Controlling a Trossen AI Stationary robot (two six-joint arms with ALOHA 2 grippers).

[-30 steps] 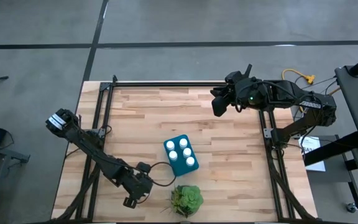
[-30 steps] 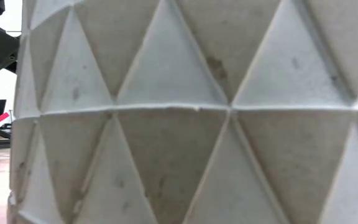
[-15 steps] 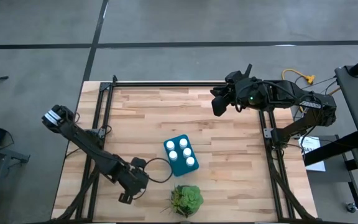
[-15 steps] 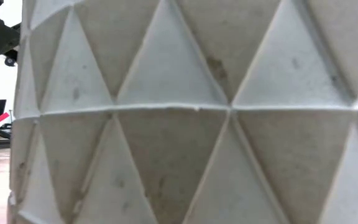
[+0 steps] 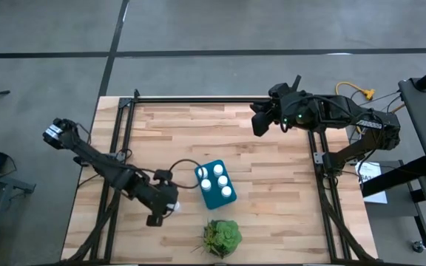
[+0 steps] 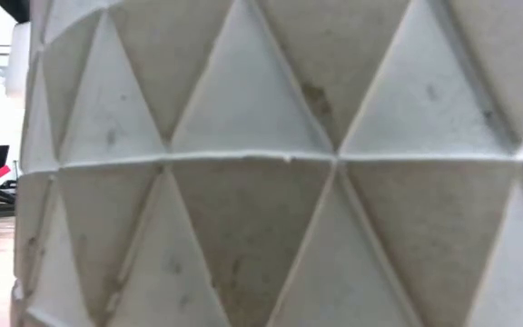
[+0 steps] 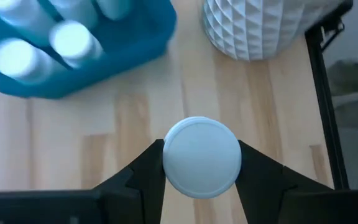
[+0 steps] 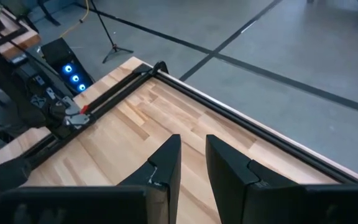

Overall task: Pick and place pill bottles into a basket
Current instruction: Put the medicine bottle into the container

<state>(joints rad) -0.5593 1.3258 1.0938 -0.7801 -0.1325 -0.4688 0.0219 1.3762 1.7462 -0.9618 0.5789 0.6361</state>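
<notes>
A white pill bottle (image 7: 202, 157) sits between the fingers of my left gripper (image 7: 202, 160), which is shut on it over the wood near the table's front. In the high view this gripper (image 5: 170, 209) is just left of the teal basket (image 5: 211, 198). The basket (image 7: 135, 43) holds several white-capped bottles (image 5: 214, 181) standing upright. My right gripper (image 5: 259, 125) hangs shut and empty high over the far right of the table, also seen in its wrist view (image 8: 193, 163). My left gripper pinches the bottle between its two fingers, one on each side of the body just under the round cap (image 7: 166, 167). The fingers (image 7: 258, 177) slant down from the table's left side. The bottle is lifted clear of the table, cap toward the wrist camera.
A green plant (image 5: 222, 236) in a white faceted pot (image 7: 260, 28) stands at the near edge, just in front of the basket; the pot (image 6: 280, 163) fills the low view. Black frame rails (image 5: 124, 125) run along the table's left, far and right sides.
My left gripper has risen with the bottle and moved away from the near edge, toward the basket, staying shut on the bottle. The arm's elbow has swung toward the table's left.
</notes>
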